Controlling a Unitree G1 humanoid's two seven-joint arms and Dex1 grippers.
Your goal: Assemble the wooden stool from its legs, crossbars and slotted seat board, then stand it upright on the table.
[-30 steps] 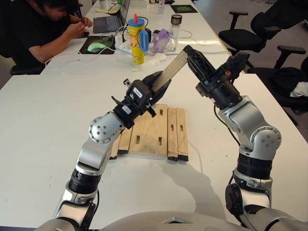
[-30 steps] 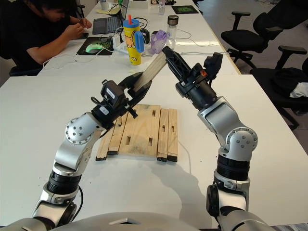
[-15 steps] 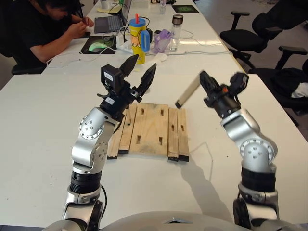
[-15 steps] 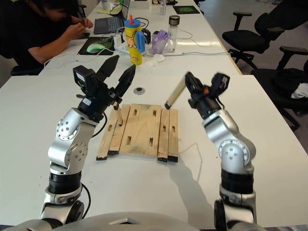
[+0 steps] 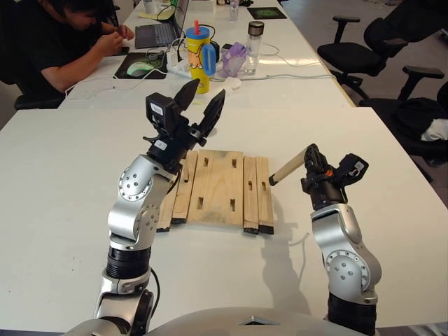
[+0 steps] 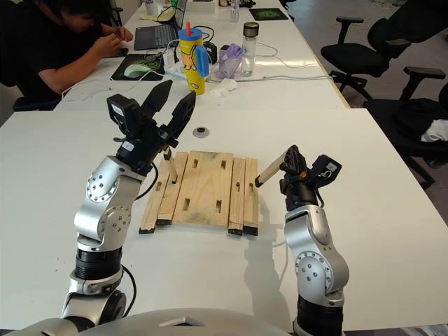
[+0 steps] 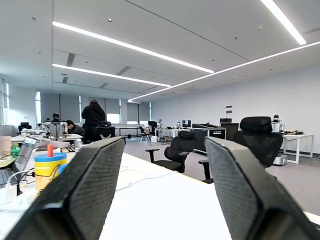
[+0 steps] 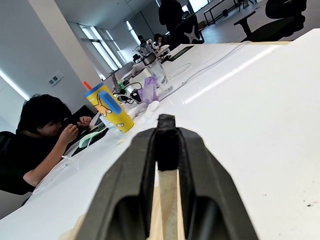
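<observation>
Lowered beside the seat board [image 5: 222, 187], right gripper [image 5: 308, 157] clamps a crossbar [image 5: 285, 170]; left gripper [image 5: 208, 89] gapes above white office table [image 5: 70, 182].

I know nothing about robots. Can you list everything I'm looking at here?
table: one, white, under everything.
seat board: one, pale wood, flat mid-table.
bars: four, pale wood, two along each side of the board.
crossbar: one, pale wood, held up right of the board.
disc: one, dark, beyond the board.
cup: one, yellow and blue, far table.
bottle: one, clear, far table.
chairs: two, black, far right.
left claw: one, black, open, raised near the left bars.
right claw: one, black, shut on the crossbar.
</observation>
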